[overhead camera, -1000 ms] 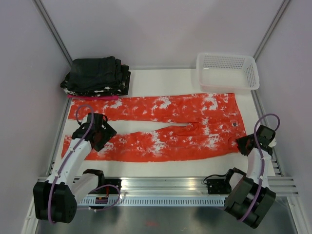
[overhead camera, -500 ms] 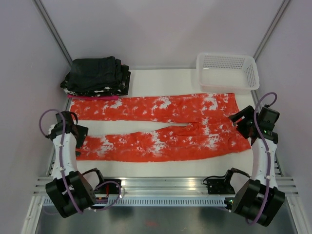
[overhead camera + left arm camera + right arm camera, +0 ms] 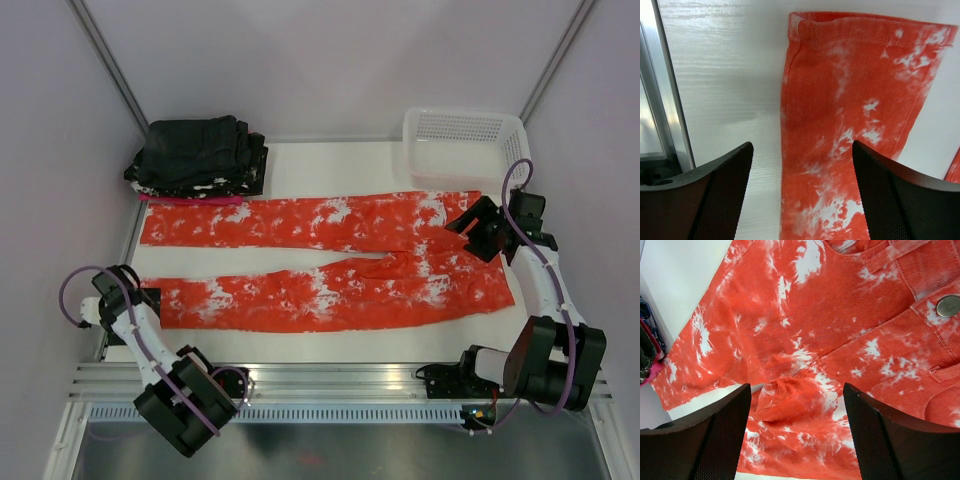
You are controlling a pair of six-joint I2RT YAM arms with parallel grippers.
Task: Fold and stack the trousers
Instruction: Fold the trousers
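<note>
1. No writing can be read. The metal button (image 3: 948, 305) at the waistband shows in the right wrist view, but its face is too blurred to make out any marking.
2. The table (image 3: 330, 165) is white and glossy, with faint streaks in the left wrist view. Pale walls (image 3: 330, 60) enclose it on three sides, and a ribbed aluminium rail (image 3: 330, 375) runs along the near edge.
3. The trousers (image 3: 400, 290) lie flat across the middle of the table, with the waist to the right and both legs stretched left. A narrow strip of bare table parts the legs. A small rumple sits at the crotch (image 3: 785, 400).
4. The left gripper (image 3: 143, 298) is at the cuff of the near leg with its jaws spread wide. From its wrist camera (image 3: 801, 150), one finger is over bare table and the other over fabric (whether either touches, I cannot tell).
5. The right gripper (image 3: 458, 226) is over the waist end with its jaws wide apart and nothing between them. Its own view (image 3: 796, 390) looks down on the crotch seam.
6. A stack of black garments (image 3: 198, 152) sits in the far left corner on a pink cloth (image 3: 190, 199), just beyond the far leg's cuff. A white mesh basket (image 3: 465, 113) stands in the far right corner, close behind the waistband and the right gripper.
</note>
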